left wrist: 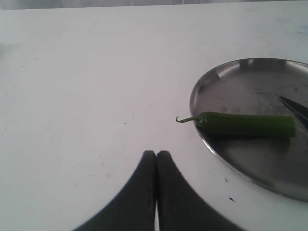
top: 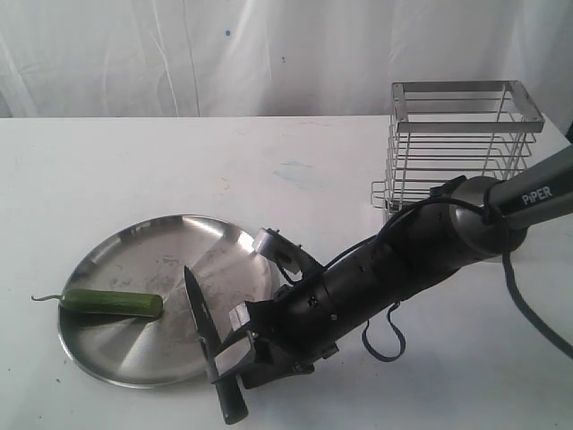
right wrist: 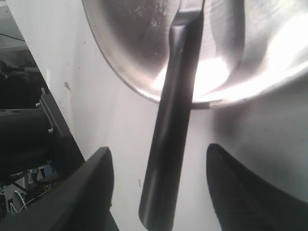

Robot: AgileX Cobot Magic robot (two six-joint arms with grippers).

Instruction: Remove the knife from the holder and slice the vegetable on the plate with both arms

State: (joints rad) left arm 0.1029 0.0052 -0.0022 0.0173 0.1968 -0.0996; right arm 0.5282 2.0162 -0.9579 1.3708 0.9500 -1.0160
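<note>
The right gripper [right wrist: 159, 187] is standing with its fingers [right wrist: 91, 192] spread wide on either side of the knife [top: 208, 345], seemingly not clamping the handle (contact is hard to judge). The blade is pointing up over the plate [top: 125, 260], crossways to the vegetable [top: 112, 303] lying just beside its tip. The left gripper [left wrist: 156, 161], fingers pressed together, is waiting near the stem end. The holder [top: 466, 143] is standing behind.

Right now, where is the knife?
In the exterior view the knife lies across the plate's near-right rim, between the right gripper's open fingers, right of the chili pepper.
</note>
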